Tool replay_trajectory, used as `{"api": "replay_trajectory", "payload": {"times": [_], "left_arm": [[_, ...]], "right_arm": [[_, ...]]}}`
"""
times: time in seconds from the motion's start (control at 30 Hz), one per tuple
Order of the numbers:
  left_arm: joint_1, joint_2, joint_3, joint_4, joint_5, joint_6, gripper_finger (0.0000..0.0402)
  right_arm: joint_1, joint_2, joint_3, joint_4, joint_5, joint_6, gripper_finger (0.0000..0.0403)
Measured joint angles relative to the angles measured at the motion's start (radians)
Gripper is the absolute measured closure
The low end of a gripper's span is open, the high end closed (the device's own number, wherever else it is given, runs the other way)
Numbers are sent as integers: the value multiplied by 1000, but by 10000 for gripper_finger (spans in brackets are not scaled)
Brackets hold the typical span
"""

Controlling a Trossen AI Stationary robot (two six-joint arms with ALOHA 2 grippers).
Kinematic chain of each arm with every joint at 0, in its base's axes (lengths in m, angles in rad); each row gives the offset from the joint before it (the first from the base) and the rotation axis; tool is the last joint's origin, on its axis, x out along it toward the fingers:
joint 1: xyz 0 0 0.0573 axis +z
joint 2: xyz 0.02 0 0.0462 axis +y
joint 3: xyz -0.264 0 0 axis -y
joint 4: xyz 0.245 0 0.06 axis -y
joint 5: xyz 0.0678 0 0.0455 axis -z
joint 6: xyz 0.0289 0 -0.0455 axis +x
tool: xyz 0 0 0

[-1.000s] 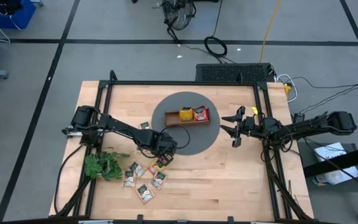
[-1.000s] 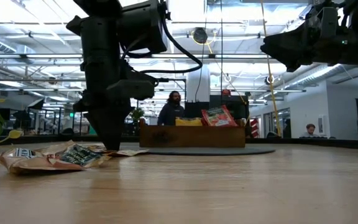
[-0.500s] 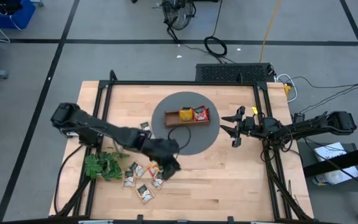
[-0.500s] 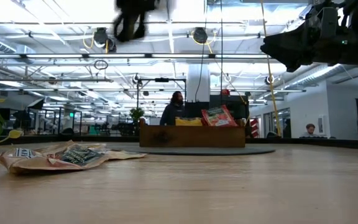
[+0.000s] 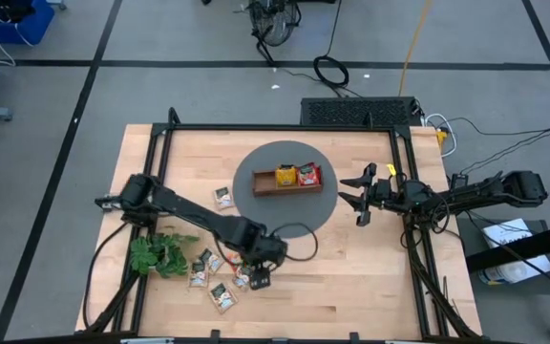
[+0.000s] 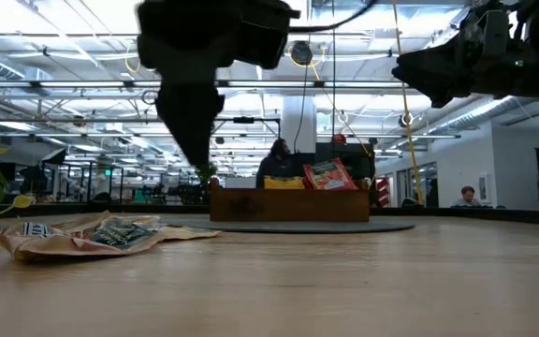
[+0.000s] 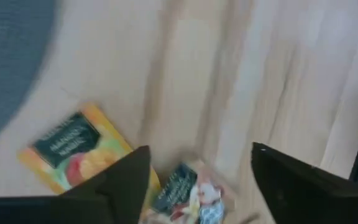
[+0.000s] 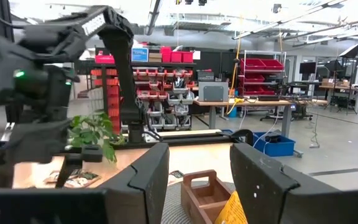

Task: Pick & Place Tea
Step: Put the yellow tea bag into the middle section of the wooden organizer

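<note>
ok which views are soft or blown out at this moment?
Left wrist view: somewhat soft, the orange-yellow square tea sachet fairly clear, large print readable. Low view: bright ceiling lights leave the left arm a dark blurred silhouette. High view: evenly lit and sharp on the brown wooden tray. Right wrist view: clear.

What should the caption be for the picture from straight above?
Left gripper hovers over scattered tea sachets; right gripper waits beside the tray.

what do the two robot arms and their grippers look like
Both arms are dark, nearly black, built of jointed tubular links with black cables trailing from their bases. The left gripper and the right gripper each end in two flat, dark, wedge-shaped fingers. A small green light glows on the left arm in the right wrist view.
</note>
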Motion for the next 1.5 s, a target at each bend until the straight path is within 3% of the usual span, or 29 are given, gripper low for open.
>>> {"api": "replay_trajectory", "payload": {"times": [0.17, 0.4, 0.73, 1.0, 1.17, 1.4, 1.5], "left_arm": [[-15, 62, 37, -150, 11, -12, 62], [0, 60, 6, -360, -100, -186, 51], [2, 59, -92, -331, -121, -280, 50], [-6, 59, -104, -145, 1, -243, 50], [-22, 59, -104, -139, 17, -234, 50], [-68, 59, -107, -126, -117, -94, 50], [-76, 58, -132, -74, -123, -52, 50]], "right_arm": [[0, 1, 0, 0, 0, 0, 248], [0, 1, 0, 1, 0, 0, 248], [0, 1, 0, 0, 0, 0, 248], [0, 1, 0, 0, 0, 0, 248], [0, 1, 0, 0, 0, 0, 248], [0, 1, 0, 0, 0, 0, 248], [0, 1, 0, 0, 0, 0, 248]]}}
